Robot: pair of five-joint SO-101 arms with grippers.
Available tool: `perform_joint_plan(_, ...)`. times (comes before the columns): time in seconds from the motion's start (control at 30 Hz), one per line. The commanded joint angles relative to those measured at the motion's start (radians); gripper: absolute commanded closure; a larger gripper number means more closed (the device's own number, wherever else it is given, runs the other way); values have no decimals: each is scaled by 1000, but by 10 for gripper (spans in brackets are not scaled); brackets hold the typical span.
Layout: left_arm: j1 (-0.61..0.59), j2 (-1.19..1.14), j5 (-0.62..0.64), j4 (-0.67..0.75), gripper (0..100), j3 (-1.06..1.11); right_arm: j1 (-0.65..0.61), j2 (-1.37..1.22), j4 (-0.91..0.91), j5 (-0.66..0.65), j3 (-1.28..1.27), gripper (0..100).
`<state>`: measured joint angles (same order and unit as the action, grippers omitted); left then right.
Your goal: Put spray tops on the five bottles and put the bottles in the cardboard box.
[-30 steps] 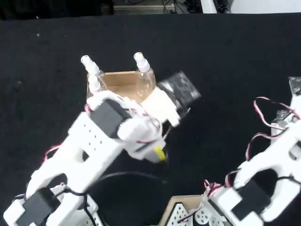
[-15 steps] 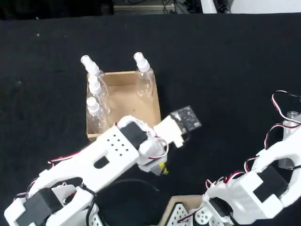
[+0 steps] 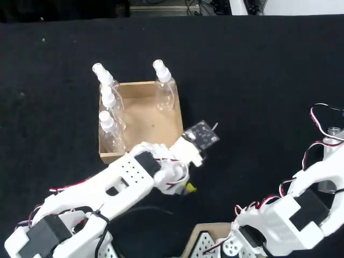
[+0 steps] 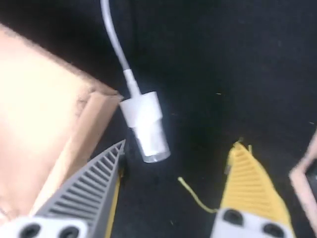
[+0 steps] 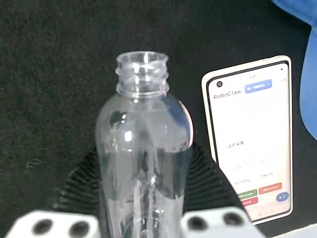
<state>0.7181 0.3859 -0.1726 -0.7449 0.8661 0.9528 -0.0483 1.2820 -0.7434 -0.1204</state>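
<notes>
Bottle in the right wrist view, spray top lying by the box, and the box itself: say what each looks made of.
Bottle: probably clear glossy plastic; it is see-through, with bright glints and a moulded threaded neck.
Spray top: smooth white plastic by its look; its thin tube curves, so it is likely flexible.
Cardboard box: matte brown cardboard, with a raw edge visible.

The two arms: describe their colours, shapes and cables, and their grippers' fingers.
Both the left arm and right arm are white shells with black motor blocks and red-and-white cables. The left gripper has one grey and one yellow ribbed wedge finger; the right gripper has black ribbed fingers.
</notes>
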Motion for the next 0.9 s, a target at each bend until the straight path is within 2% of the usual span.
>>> perform_joint_plan(0.0,-48,14,3,74,762,19,23,12,8,-2,67,988)
perform_joint_plan(0.4,-50,9,11,103,764,38,23,7,9,-2,65,988)
perform_joint_plan(0.53,-41,-38,21,147,764,51,23,7,9,-2,65,988)
perform_joint_plan(0.87,-39,-144,48,152,764,-8,23,7,9,-2,64,988)
